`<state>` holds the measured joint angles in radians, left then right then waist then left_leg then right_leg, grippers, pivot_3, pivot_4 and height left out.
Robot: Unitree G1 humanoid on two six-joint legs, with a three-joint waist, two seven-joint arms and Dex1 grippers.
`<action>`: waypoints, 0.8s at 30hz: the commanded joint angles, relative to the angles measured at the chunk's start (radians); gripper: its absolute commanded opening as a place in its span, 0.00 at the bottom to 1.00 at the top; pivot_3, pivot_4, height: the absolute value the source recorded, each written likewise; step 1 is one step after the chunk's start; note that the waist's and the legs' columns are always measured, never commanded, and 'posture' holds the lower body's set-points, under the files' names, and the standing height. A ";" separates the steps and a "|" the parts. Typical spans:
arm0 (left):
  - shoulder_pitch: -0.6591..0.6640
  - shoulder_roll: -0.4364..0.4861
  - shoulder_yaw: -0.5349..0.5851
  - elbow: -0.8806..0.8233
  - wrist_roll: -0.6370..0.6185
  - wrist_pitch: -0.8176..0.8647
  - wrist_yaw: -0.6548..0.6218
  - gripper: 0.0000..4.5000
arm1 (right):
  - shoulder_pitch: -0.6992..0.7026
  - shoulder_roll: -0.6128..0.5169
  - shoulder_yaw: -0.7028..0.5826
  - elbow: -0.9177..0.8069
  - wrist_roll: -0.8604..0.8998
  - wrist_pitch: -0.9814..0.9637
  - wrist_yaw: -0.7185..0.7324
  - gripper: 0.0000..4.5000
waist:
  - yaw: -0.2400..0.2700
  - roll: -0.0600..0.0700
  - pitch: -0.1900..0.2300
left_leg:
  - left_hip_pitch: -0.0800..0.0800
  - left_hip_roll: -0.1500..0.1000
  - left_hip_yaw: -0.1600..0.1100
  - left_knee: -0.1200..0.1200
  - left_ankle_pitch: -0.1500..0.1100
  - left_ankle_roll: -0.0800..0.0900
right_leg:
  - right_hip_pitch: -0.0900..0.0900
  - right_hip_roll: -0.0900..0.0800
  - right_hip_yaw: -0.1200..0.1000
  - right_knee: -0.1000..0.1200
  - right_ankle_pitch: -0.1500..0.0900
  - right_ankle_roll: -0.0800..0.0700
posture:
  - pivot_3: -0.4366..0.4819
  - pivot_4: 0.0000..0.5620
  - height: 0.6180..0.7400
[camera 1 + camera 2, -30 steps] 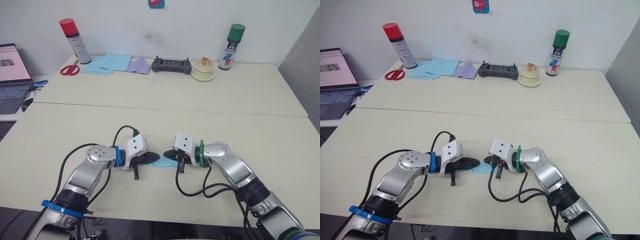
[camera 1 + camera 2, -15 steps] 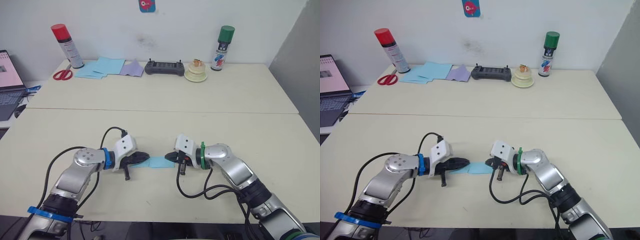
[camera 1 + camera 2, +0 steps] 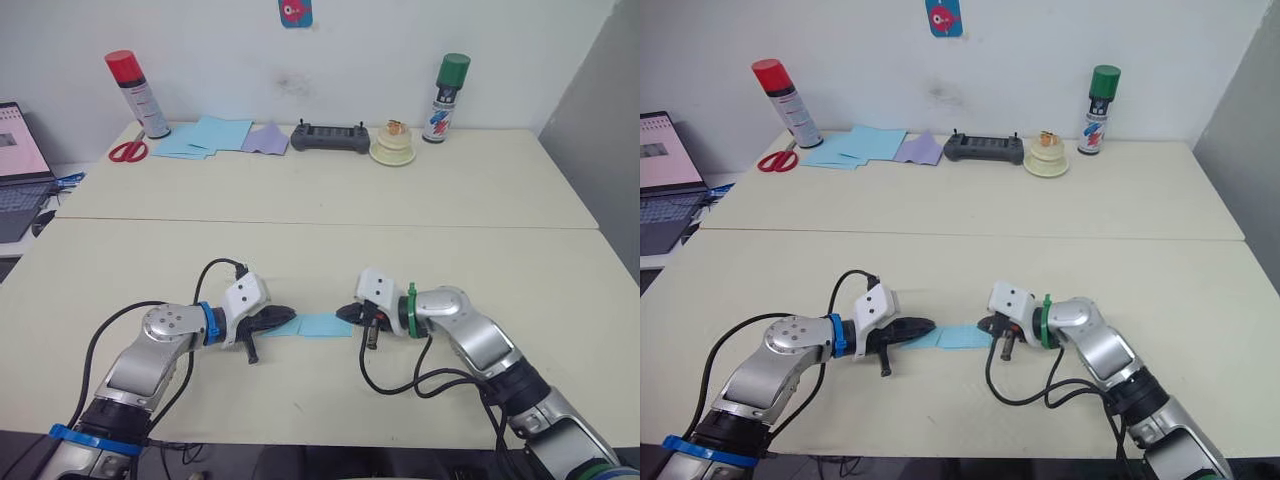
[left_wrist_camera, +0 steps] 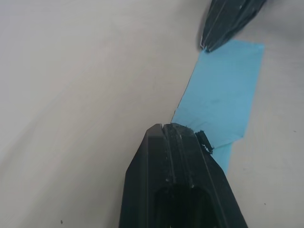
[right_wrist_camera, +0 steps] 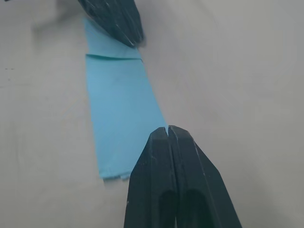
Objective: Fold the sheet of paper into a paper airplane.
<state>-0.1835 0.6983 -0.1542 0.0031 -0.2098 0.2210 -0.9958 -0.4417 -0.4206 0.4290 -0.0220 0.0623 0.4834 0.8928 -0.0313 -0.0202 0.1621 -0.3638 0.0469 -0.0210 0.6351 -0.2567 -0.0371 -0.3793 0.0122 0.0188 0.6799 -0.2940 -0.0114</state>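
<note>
A narrow strip of folded light blue paper, the sheet of paper (image 3: pixel 320 324), is seen stretched flat on the cream table (image 3: pixel 480 200) between the two grippers, one end at each set of black fingertips. The left gripper (image 3: pixel 284 317) is pressed closed, its tips resting on the nearer, layered end of the strip; whether that end is pinched or merely held down cannot be told. The right gripper (image 3: pixel 347 313) is likewise closed, fingers together, its tips at the opposite end of the strip, touching or just over its edge.

The step in hand is judged to be a mid-fold flattening or creasing: the sheet is already reduced to a slim multi-layer band, but no pointed nose or wings are made out. For the next move, one end would need to be held firm while the other is lifted and turned over along the long axis, with care that the thin layers are not dragged or sprung open.

Compared with a second ago, the grippers are set further apart and much more blue paper is exposed between them; then only a small wedge was visible. The head camera has also shifted.

Well beyond both grippers, at the far edge, a red-capped spray can (image 3: pixel 129 94), scissors (image 3: pixel 125 150), a pile of blue sheets (image 3: pixel 205 135), a lavender sheet (image 3: pixel 265 139), a black controller (image 3: pixel 329 135) and a green-capped spray can (image 3: pixel 441 84) are lined up.
</note>
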 commanded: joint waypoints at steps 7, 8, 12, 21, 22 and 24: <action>0.022 -0.001 -0.062 0.085 0.097 -0.027 0.016 0.00 | 0.068 -0.145 -0.093 -0.042 0.036 0.045 0.028 0.01 | 0.005 0.002 -0.003 | 0.000 -0.001 0.000 0.000 0.000 0.000 | 0.001 -0.001 0.000 -0.001 0.000 0.000 | 0.48 0.27 1.00; 0.023 0.000 -0.062 0.086 0.098 -0.030 0.016 0.00 | 0.063 -0.142 -0.104 -0.062 0.047 0.030 0.029 0.01 | 0.005 0.001 -0.003 | 0.000 -0.001 0.000 0.000 0.000 0.000 | 0.001 -0.002 0.000 -0.001 0.000 0.000 | 0.48 0.27 1.00; 0.019 0.000 -0.062 0.096 0.099 -0.038 0.016 0.00 | 0.029 -0.081 -0.131 -0.132 0.088 -0.007 0.010 0.01 | 0.003 0.003 -0.002 | -0.001 -0.001 0.000 0.000 0.000 0.000 | 0.000 -0.001 0.000 -0.001 0.000 0.001 | 0.48 0.27 1.00; 0.006 -0.004 -0.066 0.104 0.102 -0.041 0.010 0.00 | 0.008 0.114 -0.001 -0.043 0.024 0.033 -0.089 0.01 | 0.004 0.004 -0.002 | 0.000 0.000 0.000 -0.004 0.000 0.000 | -0.001 0.000 -0.002 -0.001 0.000 0.000 | 0.48 0.27 1.00; 0.004 -0.004 -0.068 0.105 0.102 -0.042 0.010 0.00 | 0.005 0.119 0.007 -0.028 0.017 0.031 -0.088 0.01 | 0.005 0.004 -0.002 | 0.000 0.000 0.000 -0.004 0.000 0.000 | -0.001 0.000 -0.002 -0.001 0.000 0.000 | 0.48 0.27 1.00; 0.001 -0.004 -0.069 0.105 0.101 -0.040 0.011 0.00 | 0.001 0.115 0.019 0.004 -0.003 0.044 -0.097 0.01 | 0.004 0.004 -0.002 | -0.001 0.000 0.000 -0.004 0.000 0.000 | -0.002 0.000 -0.001 -0.001 0.000 0.000 | 0.48 0.27 1.00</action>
<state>-0.2078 0.6926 -0.1825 0.0378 -0.1764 0.1454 -0.9945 -0.4205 -0.3007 0.4460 -0.0288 0.0841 0.5198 0.8057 -0.0273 -0.0166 0.1604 -0.3641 0.0466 -0.0206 0.6307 -0.2564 -0.0373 -0.3809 0.0121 0.0196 0.6789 -0.2945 -0.0112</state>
